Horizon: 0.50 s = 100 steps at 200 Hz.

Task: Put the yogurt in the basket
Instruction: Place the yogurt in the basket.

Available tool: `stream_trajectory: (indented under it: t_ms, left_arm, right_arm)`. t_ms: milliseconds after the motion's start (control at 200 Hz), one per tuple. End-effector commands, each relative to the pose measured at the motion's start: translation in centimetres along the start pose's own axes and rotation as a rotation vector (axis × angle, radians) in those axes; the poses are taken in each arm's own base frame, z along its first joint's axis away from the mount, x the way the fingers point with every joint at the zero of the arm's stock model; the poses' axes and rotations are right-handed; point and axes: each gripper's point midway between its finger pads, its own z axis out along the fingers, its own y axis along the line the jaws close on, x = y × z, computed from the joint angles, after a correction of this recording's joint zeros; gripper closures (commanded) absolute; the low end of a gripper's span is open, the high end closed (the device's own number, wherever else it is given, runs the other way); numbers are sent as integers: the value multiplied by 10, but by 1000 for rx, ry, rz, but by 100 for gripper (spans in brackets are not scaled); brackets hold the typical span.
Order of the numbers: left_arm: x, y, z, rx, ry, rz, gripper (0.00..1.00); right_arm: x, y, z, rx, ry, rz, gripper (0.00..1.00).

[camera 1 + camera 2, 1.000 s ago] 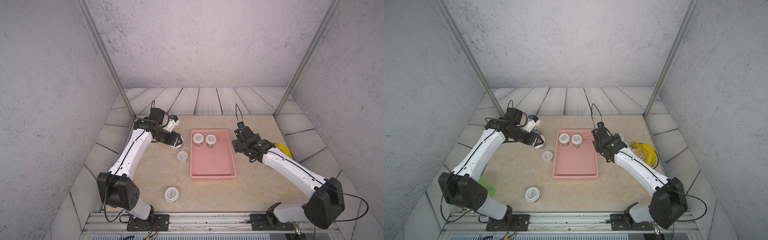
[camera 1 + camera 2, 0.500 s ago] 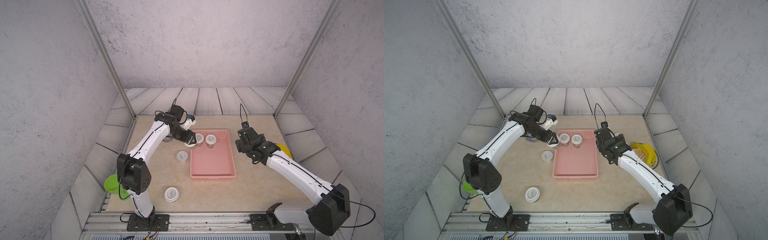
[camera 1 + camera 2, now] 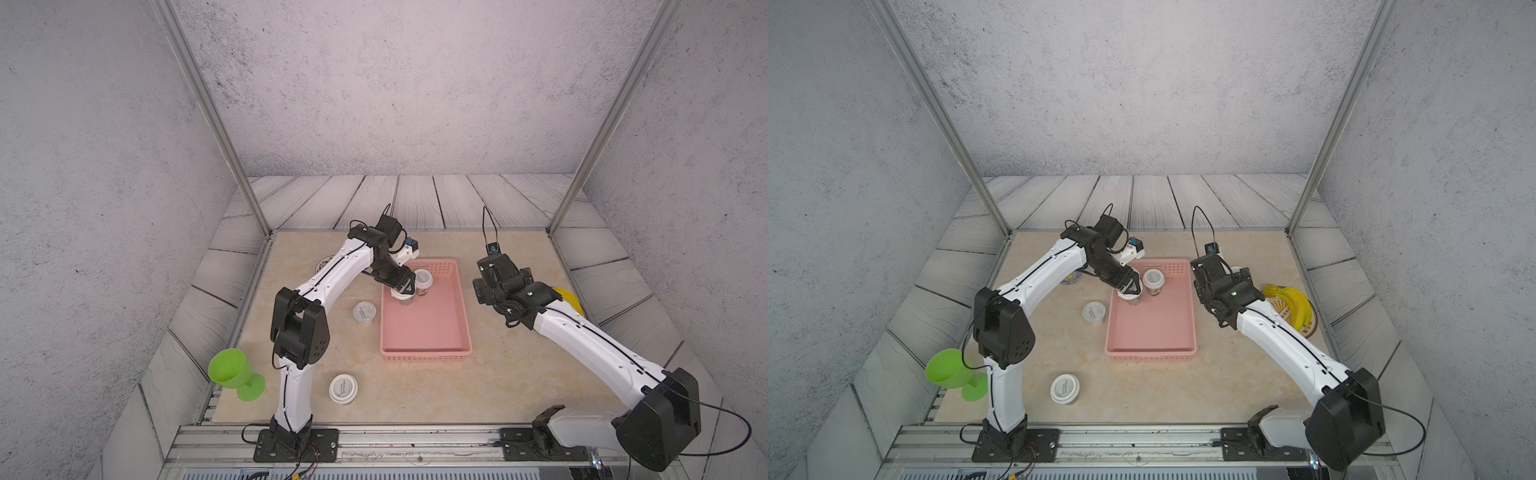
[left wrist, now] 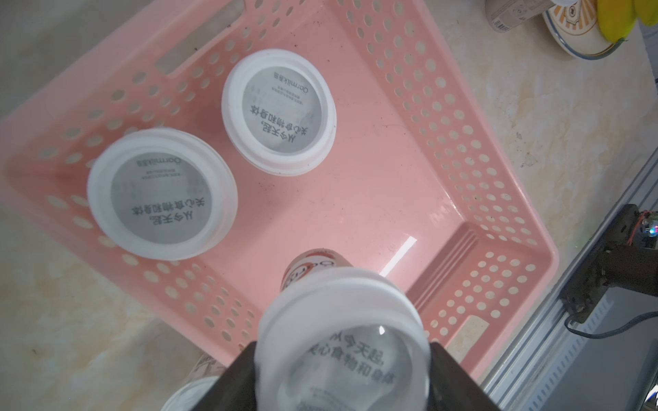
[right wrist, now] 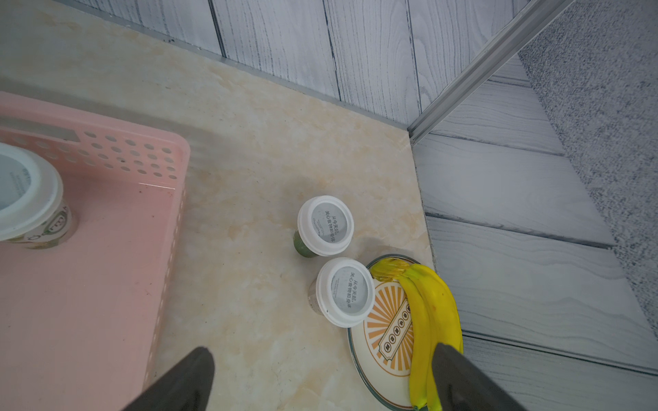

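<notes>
Pink perforated basket point(image 4: 445, 117) under L gripper point(image 4: 341, 359) clamping round white-lidded yogurt cup point(image 4: 341, 320); R gripper point(image 5: 320, 377) wide, empty.

A green goblet point(image 3: 235, 376) is standing at the table's near left edge, well behind the left gripper. A blue-patterned bowl point(image 3: 1070, 279) is peeking out from under the left arm. A round plate point(image 5: 386, 332) is sitting to the right of the right gripper, carrying yellow bananas point(image 5: 429, 309).
</notes>
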Motion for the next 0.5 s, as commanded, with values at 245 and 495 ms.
stream_trajectory:
  t_ms: [245,495]
  left_arm:
    - [4,13,26,-64,91,5,35]
    - [12,26,46,-94,141,-13,35]
  right_arm:
    - [6,-4,3,12,15,18,0]
    - [6,-4,3,7,14,24,0]
